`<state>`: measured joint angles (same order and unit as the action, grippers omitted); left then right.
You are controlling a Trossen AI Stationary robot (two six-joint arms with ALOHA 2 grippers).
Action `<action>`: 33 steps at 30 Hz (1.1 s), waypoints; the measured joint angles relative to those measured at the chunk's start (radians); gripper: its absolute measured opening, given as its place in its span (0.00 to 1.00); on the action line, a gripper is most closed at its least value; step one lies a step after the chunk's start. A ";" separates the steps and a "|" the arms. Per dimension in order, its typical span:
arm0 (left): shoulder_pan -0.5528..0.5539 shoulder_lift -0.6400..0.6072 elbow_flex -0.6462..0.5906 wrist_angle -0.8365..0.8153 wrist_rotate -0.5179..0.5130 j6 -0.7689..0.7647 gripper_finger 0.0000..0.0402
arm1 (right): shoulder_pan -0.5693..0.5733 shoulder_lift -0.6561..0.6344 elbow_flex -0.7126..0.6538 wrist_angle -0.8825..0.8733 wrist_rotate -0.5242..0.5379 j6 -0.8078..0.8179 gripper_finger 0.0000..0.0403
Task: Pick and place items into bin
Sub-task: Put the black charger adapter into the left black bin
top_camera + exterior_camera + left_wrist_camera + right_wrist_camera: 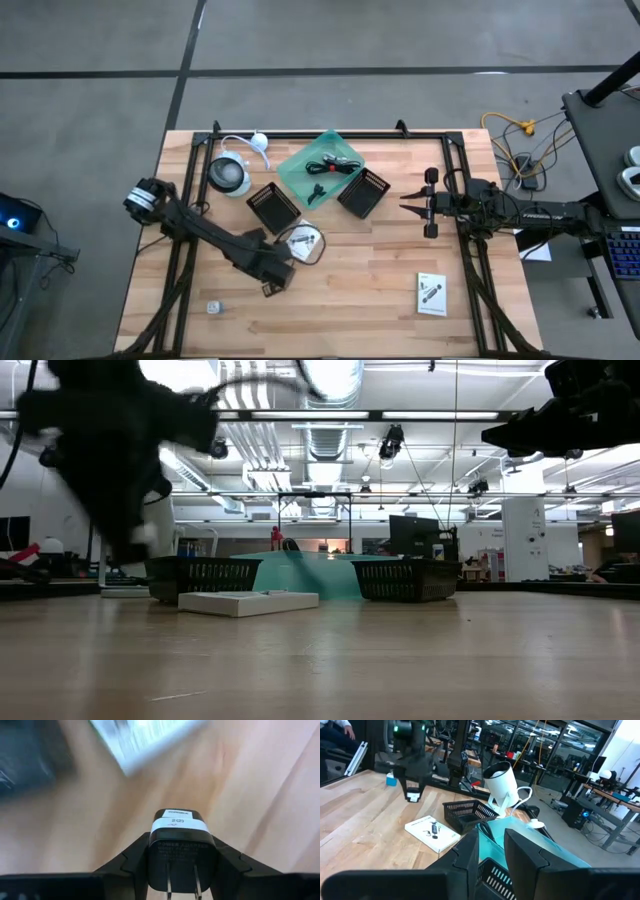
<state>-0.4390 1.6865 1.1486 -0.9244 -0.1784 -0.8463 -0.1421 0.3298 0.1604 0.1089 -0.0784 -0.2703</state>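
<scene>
- My left fingers (pixel 125 865) sit over the worktop (pixel 380 290) left of its middle, with a power adapter (pixel 181 847) held between them, clear of the surface.
- A packet (pixel 303 243) lies just beside my left gripper (pixel 271 288), toward the far side.
- Behind that packet stands a basket (pixel 273 207); the bin (pixel 292 166) lies behind it at the far middle, and a second basket (pixel 364 193) sits touching the bin's right side.
- A cable (pixel 334 166) lies in the bin.
- A round lamp (pixel 229 176) stands left of the bin.
- My right gripper (pixel 404 206) hangs right of the second basket.
- Another packet (pixel 431 293) lies at the near right.
- A tiny piece (pixel 213 308) lies near the front left.
</scene>
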 joint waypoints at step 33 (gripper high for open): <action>0.378 -0.081 0.017 -0.030 -0.060 0.222 0.66 | 0.000 0.001 0.000 -0.001 0.000 -0.001 0.18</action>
<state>-0.0614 1.6054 1.1652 -0.9539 -0.2382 -0.6241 -0.1421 0.3309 0.1604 0.1078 -0.0784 -0.2710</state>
